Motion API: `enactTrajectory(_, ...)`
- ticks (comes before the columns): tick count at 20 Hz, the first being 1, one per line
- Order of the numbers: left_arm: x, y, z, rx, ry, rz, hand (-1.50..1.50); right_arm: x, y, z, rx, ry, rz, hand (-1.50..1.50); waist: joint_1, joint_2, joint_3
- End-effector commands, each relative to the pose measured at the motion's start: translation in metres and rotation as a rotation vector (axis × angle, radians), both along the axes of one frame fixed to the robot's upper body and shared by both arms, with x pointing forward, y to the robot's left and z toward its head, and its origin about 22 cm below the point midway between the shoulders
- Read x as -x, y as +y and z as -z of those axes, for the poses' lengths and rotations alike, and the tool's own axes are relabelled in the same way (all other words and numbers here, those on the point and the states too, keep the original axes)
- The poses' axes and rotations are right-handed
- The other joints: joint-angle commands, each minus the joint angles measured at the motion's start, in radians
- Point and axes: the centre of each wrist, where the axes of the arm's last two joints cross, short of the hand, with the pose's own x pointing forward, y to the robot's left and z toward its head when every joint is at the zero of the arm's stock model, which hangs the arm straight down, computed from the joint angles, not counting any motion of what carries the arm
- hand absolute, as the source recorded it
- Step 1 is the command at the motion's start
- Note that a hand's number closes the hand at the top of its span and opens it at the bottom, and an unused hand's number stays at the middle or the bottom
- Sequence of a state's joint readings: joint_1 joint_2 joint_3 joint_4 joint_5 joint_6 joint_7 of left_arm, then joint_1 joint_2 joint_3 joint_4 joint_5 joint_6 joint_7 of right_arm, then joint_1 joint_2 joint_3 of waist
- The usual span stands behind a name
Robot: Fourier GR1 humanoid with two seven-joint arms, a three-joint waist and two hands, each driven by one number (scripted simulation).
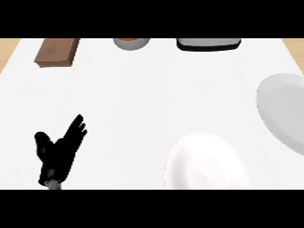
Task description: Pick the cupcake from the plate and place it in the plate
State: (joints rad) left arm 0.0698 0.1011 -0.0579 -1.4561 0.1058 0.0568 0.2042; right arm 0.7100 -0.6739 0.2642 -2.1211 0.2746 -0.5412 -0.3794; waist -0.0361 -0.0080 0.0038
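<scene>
The white plate at the tabletop's near edge and the grey plate at its right edge both show bare faces. The cupcake's place cannot be told. The left hand, towards the near left corner, is released: fingers straight, holding nothing.

- No text, label, brand, number or sign is reading legibly anywhere.
- White plate and grey plate, to its right, are showing plain faces.
- Brown block, far up-left of the white plate, is showing likewise.
</scene>
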Motion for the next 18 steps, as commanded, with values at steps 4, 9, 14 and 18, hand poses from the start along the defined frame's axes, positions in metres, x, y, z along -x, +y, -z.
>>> enactTrajectory(4, -0.009, -0.001, -0.012, 0.01, 0.0, 0.043, 0.0, -0.034, -0.077, -0.006, -0.233, -0.09, 0.107, 1.5, 0.029, 0.005, 0.0)
enactTrajectory(9, -0.004, -0.001, -0.014, 0.0, -0.011, 0.052, 0.0, -0.062, -0.146, 0.018, -0.199, -0.138, 0.222, 1.5, 0.049, 0.009, -0.001)
enactTrajectory(14, -0.006, -0.002, -0.004, 0.009, 0.005, 0.079, 0.0, -0.123, -0.174, 0.028, -0.207, -0.188, 0.311, 1.5, 0.066, 0.013, -0.001)
enactTrajectory(18, -0.003, -0.006, -0.012, 0.003, 0.001, 0.07, 0.0, -0.158, -0.194, 0.031, -0.188, -0.171, 0.312, 1.5, 0.059, 0.011, -0.002)
